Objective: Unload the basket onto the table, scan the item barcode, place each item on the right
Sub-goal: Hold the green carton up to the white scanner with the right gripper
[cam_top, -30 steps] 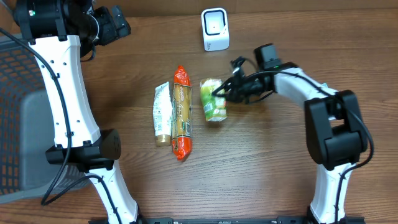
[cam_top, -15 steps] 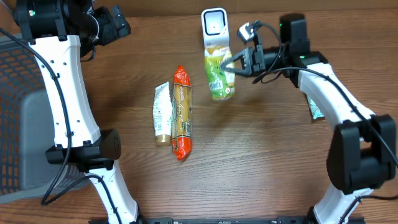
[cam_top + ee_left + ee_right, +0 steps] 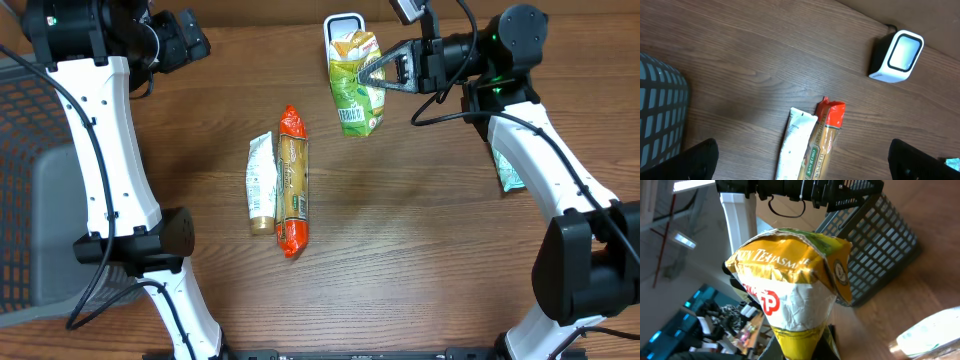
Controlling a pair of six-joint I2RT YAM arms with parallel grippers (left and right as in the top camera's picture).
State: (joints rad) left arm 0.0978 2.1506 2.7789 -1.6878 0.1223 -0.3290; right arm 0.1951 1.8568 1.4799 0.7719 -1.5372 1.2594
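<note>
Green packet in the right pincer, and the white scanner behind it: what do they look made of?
The packet: thin glossy film, plastic or foil-lined, judging by its creases and shine in the right wrist view. The scanner: hard smooth white plastic, with rounded moulded corners and a glossy front window.

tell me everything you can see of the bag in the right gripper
The bag is a crinkled, glossy foil pouch: green and white from overhead, gold-topped with a red mark in the wrist view. The right gripper, shut on its side edge, holds it off the table, partly covering the scanner from overhead. Nothing else touches it.
</note>
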